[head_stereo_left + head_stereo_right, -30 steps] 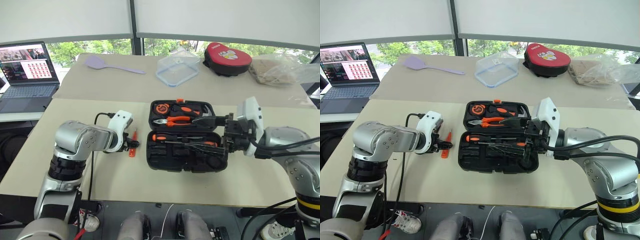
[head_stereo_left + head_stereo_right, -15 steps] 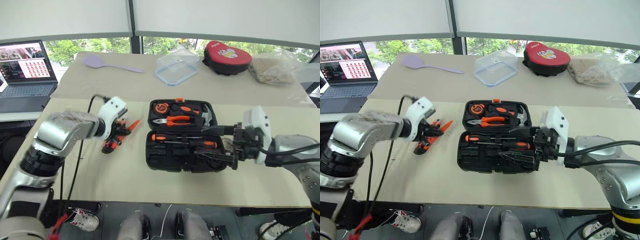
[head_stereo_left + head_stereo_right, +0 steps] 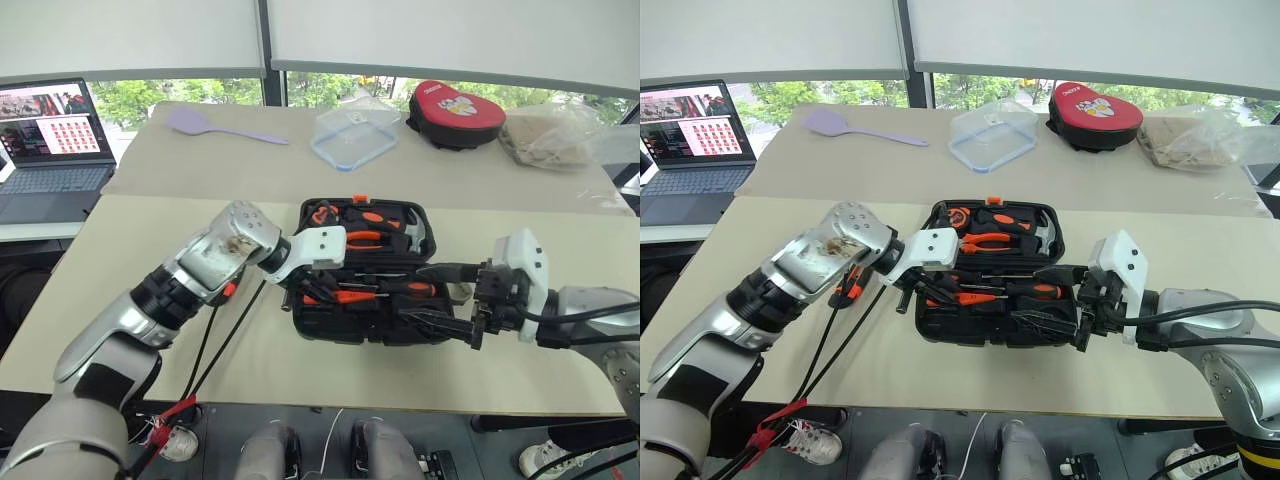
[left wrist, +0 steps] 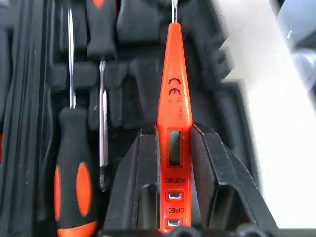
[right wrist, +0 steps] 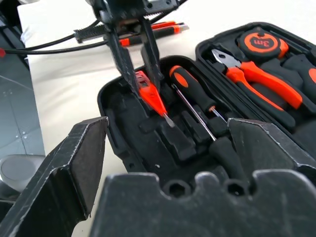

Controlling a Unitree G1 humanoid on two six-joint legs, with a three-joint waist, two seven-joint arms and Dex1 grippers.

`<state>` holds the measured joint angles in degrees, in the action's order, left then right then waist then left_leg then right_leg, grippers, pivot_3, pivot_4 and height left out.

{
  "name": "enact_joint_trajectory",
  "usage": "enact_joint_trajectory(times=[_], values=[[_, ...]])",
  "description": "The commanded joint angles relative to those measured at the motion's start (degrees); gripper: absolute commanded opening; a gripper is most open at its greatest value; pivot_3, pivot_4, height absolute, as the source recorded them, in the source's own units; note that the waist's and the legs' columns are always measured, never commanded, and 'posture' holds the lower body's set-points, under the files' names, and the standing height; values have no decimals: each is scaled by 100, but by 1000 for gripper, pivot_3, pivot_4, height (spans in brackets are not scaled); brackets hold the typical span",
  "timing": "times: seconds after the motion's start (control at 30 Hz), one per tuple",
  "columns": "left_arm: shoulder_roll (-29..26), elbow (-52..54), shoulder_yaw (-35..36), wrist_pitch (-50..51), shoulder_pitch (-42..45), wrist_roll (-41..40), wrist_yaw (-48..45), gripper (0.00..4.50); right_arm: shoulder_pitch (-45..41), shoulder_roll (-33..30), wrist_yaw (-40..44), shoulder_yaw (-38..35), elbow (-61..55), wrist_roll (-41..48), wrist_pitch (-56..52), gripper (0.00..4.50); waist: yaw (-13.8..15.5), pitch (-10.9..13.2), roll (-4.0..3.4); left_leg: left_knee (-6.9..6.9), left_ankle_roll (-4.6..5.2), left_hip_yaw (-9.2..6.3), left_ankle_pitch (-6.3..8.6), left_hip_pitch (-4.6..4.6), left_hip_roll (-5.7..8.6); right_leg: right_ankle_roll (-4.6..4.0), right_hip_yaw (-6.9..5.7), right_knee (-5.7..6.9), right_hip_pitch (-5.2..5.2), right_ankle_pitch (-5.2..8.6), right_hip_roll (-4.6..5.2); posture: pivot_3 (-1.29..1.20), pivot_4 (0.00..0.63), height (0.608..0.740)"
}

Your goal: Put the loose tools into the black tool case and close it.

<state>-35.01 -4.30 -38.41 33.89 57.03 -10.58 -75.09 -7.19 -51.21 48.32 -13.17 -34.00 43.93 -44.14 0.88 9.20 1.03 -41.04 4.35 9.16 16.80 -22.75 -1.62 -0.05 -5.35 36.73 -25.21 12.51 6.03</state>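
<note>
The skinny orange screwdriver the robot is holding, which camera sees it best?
The left wrist view: the skinny orange screwdriver runs up the middle, pinched between the left gripper jaws. The right wrist view shows it small above the tool case; the eye views barely show it.

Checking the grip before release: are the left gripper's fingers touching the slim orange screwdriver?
Touching. The left wrist view shows both fingers pressed against the sides of the slim orange screwdriver, above the black tool case.

Two beige rectangular tabletops fill the middle of the frame; white roller blinds hang along the top, above a window strip of green foliage.
</note>
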Motion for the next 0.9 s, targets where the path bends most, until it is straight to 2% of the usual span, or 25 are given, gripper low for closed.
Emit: enact_joint_trajectory(times=[0.03,0.23,0.4,0.57,0.77,0.9], values=[[348,-525,-179,-182,268,510,-44,448,79,75,-207,-328,-263,75,102,4500,3,0,0,-3,1,-5,0,-3,0,2,-3,0,2,1,0,0,150,731],[760,-1149,-245,-196,428,1083,37,448,168,173,-363,-344,-346,94,117,4500,10,0,0,-26,19,-12,11,-12,-2,8,-5,1,3,1,3,0,150,731],[761,-1104,-363,16,484,1330,-254,448,150,239,-419,-333,-303,72,159,4500,19,0,0,-38,24,-17,14,-16,-3,11,-7,4,5,-1,5,0,150,731],[820,-1113,-323,172,495,1575,-167,448,78,319,-456,-286,-241,29,202,4500,-7,0,0,-40,26,-21,15,-15,-7,11,-6,6,5,-1,5,0,150,731],[814,-814,223,950,826,1198,-352,448,127,348,-443,-255,-219,-9,259,4500,-16,0,0,-63,30,-30,18,-35,-9,11,-10,18,-4,-1,4,0,150,731],[647,-528,225,1110,815,1156,-492,448,158,343,-419,-245,-210,-16,299,4500,-16,0,0,-68,30,-35,18,-49,-9,12,-13,20,-15,-1,4,0,150,731]])
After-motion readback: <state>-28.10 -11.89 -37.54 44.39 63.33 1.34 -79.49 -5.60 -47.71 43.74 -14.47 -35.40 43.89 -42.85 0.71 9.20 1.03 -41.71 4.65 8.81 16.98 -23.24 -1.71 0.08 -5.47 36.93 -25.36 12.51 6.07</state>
